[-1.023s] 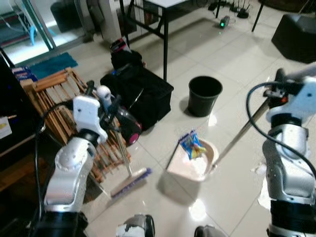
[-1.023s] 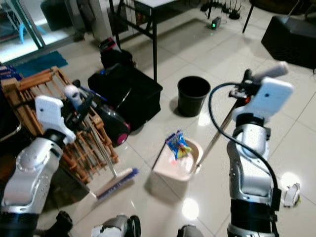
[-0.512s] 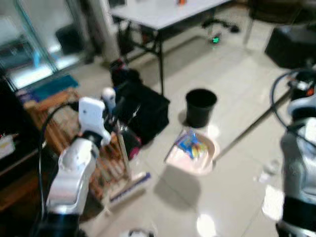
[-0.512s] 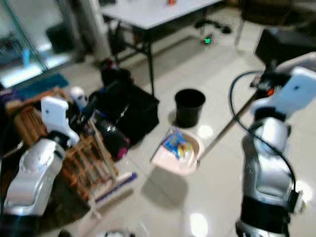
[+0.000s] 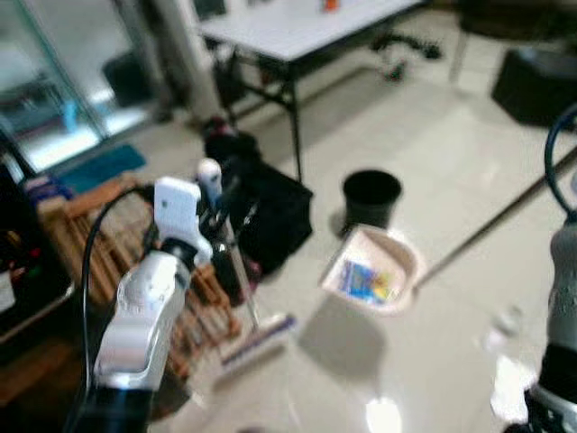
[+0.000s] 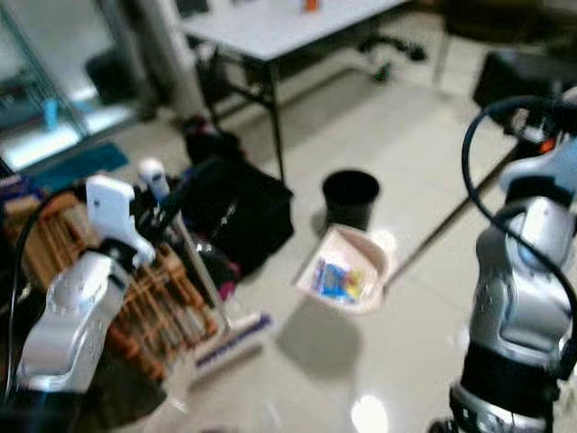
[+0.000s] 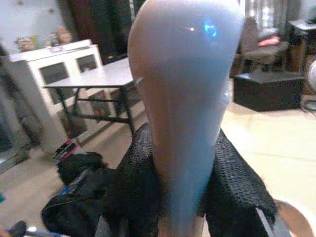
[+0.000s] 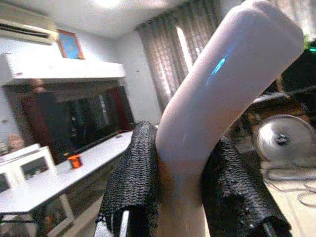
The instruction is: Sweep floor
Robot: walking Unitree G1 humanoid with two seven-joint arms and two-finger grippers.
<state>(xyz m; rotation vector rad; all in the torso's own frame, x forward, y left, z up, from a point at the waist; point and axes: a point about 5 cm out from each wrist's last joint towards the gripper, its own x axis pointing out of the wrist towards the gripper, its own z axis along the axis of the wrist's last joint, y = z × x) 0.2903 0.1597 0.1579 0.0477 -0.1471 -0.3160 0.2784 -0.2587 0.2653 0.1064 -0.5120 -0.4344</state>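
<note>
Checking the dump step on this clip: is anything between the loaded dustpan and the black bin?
Nothing visible stands between them. The dustpan, with a blue wrapper in it, hangs just in front of the black bin, with bare tile between. The black bag lies off to the robot's left of that path.

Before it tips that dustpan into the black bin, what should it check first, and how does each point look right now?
1. Left gripper shut on the broom handle: ok.
2. Right gripper shut on the dustpan handle: ok.
3. Blue wrapper lying inside the dustpan: ok.
4. Dustpan over the black bin: not ok, it hangs beside the bin, nearer the robot.
5. Bin upright with its mouth open: ok.
6. Bin has room left: cannot tell.
</note>
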